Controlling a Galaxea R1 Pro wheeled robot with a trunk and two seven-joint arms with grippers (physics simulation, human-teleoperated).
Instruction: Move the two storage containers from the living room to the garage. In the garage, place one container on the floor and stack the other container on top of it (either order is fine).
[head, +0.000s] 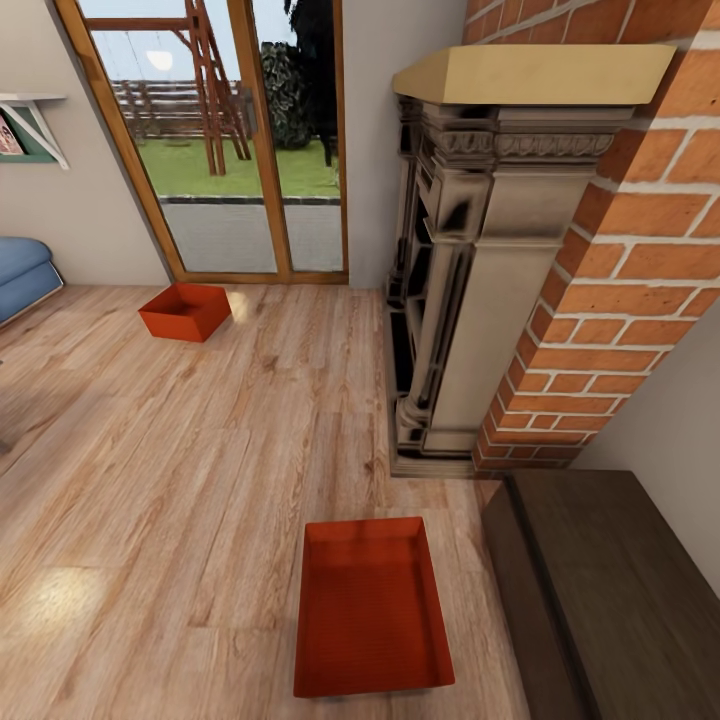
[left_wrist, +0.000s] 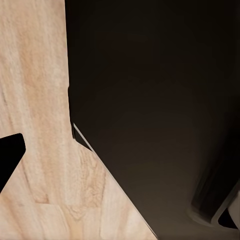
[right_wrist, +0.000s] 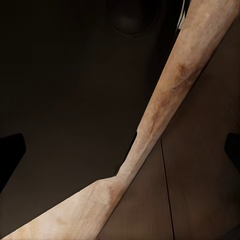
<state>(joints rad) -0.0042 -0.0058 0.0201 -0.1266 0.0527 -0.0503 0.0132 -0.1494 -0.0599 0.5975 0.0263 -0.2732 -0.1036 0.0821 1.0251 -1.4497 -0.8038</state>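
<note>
Closest to my head camera lies one orange-red storage container (head: 370, 605), flat on the light wood-plank floor (head: 180, 480) of the living room, its open top facing up and its long side running away from me. I take the brick fireplace (head: 610, 290) as my landmark: this near container sits in front of its base, a little to the left of it, and just beside a dark wooden cabinet (head: 610, 590) that stands against the wall on the near side of the brick. The second storage container (head: 185, 311) is well apart from the first, far to the left of the fireplace and farther from me, resting on the planks near the wood-framed glass doors (head: 215, 150). A corner of the blue sofa (head: 22, 275) shows farther left still, beyond that container. Through the glass I see grass and a wooden frame outside.

My left wrist camera looks at pale planks (left_wrist: 35, 100) beside a large dark body; a black shape sits at the frame's edge, and I cannot tell whether the left fingers are apart or together. My right wrist camera shows a strip of plank floor (right_wrist: 165, 105) between dark surfaces, with black shapes at both edges; I cannot tell the right fingers' state either.
</note>
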